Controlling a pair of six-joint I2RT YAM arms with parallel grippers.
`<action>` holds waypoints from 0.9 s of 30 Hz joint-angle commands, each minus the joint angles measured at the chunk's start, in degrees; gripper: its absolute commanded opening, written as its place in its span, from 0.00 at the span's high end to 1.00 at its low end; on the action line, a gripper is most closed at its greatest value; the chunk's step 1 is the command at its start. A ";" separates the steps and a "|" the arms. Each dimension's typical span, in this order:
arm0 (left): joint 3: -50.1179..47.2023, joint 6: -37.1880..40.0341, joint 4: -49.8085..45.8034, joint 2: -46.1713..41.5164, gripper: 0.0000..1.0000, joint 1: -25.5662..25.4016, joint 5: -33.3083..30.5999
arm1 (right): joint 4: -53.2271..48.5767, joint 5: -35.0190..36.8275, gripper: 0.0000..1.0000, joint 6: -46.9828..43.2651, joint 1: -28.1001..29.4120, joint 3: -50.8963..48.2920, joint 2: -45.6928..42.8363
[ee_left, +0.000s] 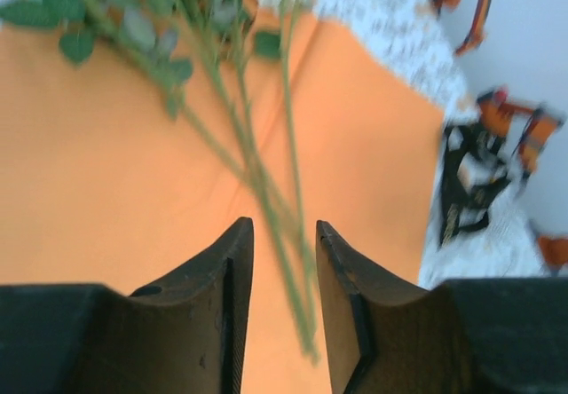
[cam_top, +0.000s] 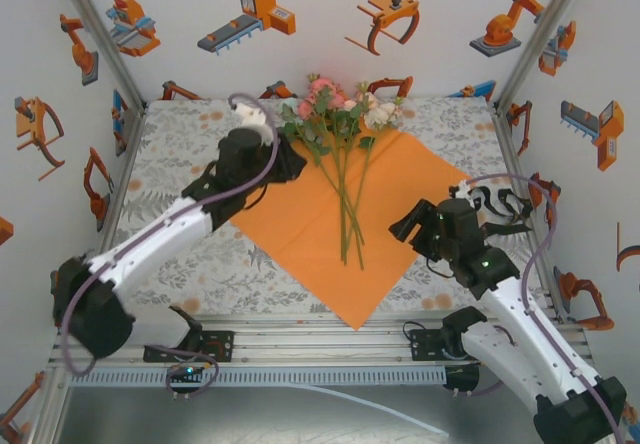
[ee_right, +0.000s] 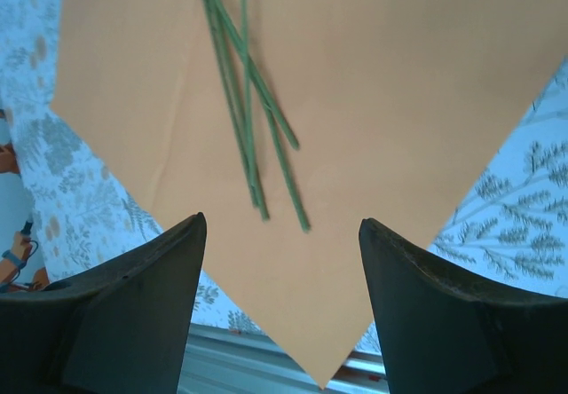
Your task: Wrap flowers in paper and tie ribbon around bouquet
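Blunt black left tool [ee_left: 282, 224] over thin-stemmed flowers [cam_top: 342, 149], seemingly matte paper [ee_left: 106, 172].

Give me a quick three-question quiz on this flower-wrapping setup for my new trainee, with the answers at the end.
1. True or false: the flowers lie on the flat orange paper, not yet wrapped.
2. The right gripper is: A) shut on a stem, B) open and empty, C) shut on the paper's corner.
3. Do the stem ends point toward the near or the far edge of the tablecloth?
Key: 1 true; 2 B; 3 the near edge.
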 commanded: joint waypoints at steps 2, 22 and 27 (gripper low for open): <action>-10.30 11.49 -5.14 -10.13 0.54 -5.37 3.41 | -0.49 -2.85 0.36 8.86 3.31 -5.53 5.88; -21.96 38.12 -9.01 -18.00 0.10 -19.82 8.60 | 6.95 2.63 0.84 24.45 20.81 -5.40 21.48; -26.42 39.76 -0.28 -12.77 0.09 -24.11 15.37 | 5.63 2.72 1.00 23.98 20.81 -4.40 19.23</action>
